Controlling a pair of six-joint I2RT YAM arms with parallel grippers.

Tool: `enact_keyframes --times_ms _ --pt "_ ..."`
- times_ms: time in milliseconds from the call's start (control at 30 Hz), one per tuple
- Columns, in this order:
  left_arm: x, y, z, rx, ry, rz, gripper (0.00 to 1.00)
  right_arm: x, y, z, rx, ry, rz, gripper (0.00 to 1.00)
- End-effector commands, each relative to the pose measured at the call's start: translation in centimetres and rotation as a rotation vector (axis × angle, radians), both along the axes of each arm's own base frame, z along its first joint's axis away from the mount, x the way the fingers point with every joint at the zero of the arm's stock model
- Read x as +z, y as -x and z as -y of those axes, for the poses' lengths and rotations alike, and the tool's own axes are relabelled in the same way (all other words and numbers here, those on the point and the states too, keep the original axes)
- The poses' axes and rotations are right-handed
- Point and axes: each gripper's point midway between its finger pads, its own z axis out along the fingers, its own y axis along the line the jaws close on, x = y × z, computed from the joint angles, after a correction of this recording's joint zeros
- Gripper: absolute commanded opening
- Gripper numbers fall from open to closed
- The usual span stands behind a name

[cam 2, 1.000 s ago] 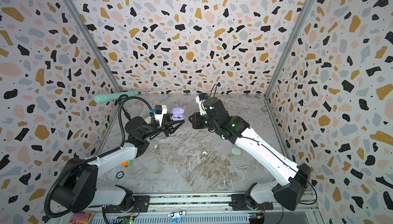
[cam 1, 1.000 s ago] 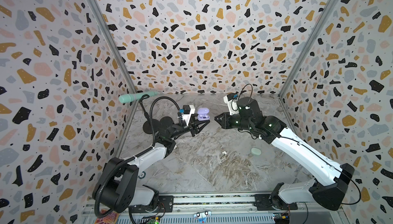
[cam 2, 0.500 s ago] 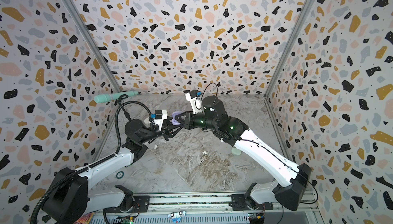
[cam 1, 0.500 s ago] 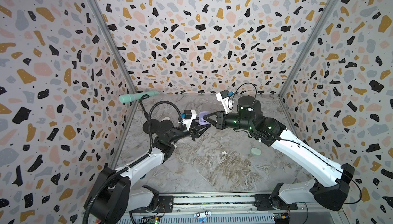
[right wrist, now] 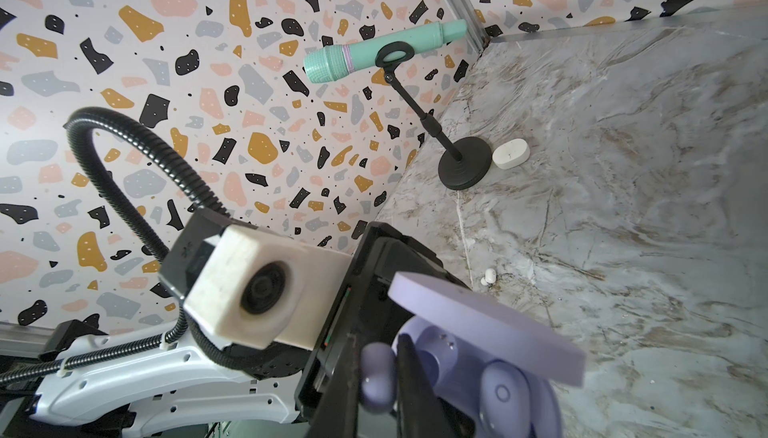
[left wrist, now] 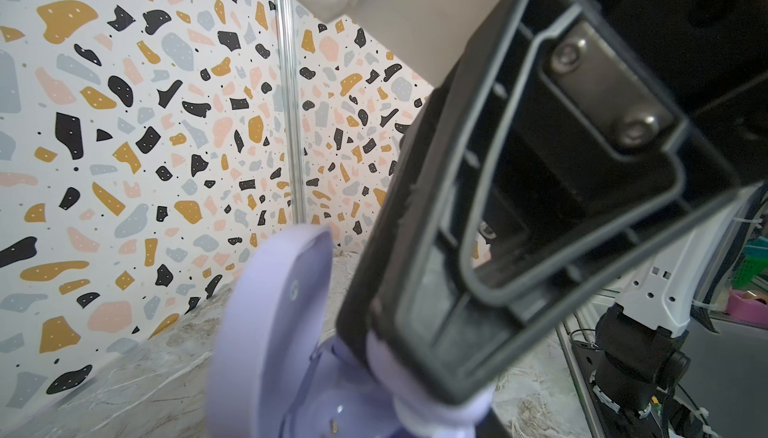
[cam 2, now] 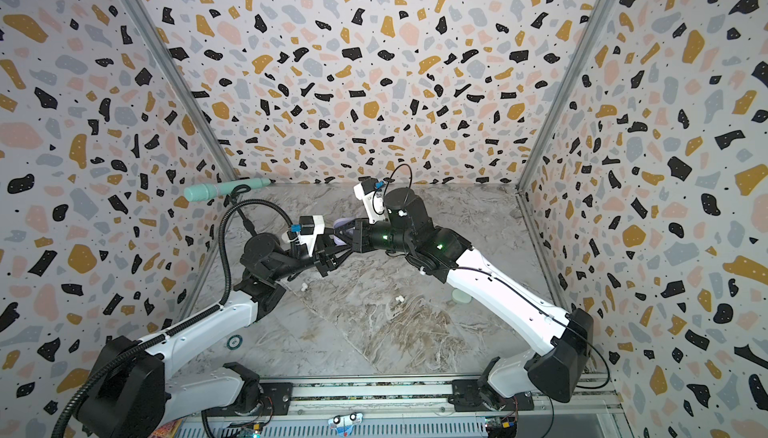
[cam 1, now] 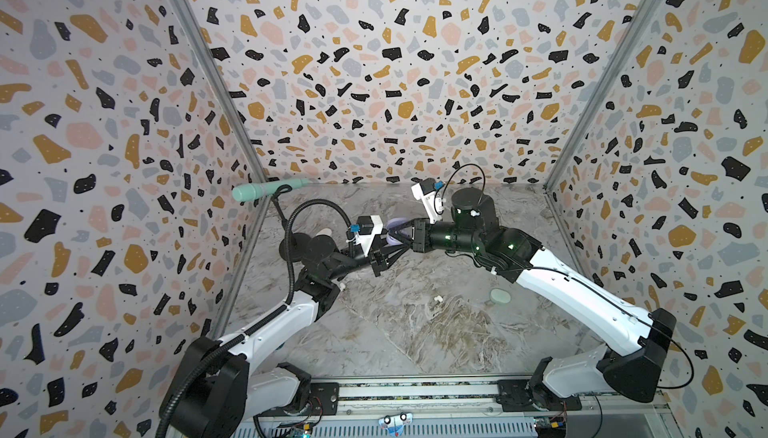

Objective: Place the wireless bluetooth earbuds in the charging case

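Left end effector (cam 1: pixel 395 248) grasping case (right wrist: pixel 478 323); right end effector (cam 1: pixel 399 233) clenched on earbud (right wrist: pixel 376 373): align squarely above case, seat gently.

Right gripper (cam 1: pixel 397 235) swung left across the gap and ended at the open case (right wrist: pixel 486 323), its pinched bud (right wrist: pixel 376 373) right by the case. Its wrist rolled, lifting its camera on top. Left arm shifted a little, with the left gripper (cam 1: pixel 384 255) at the case.
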Motion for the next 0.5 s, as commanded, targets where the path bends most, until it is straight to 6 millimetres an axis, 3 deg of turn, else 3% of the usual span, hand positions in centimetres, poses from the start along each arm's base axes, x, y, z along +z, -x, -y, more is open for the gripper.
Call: enact_keyframes --times_ms 0,467 --pt "1.3 0.7 -0.1 -0.007 0.019 0.068 0.29 0.8 0.4 -0.2 0.018 -0.037 0.003 0.06" --pt "1.7 0.9 -0.2 -0.006 0.021 0.079 0.29 -1.1 0.2 0.2 -0.008 -0.010 -0.052 0.06"
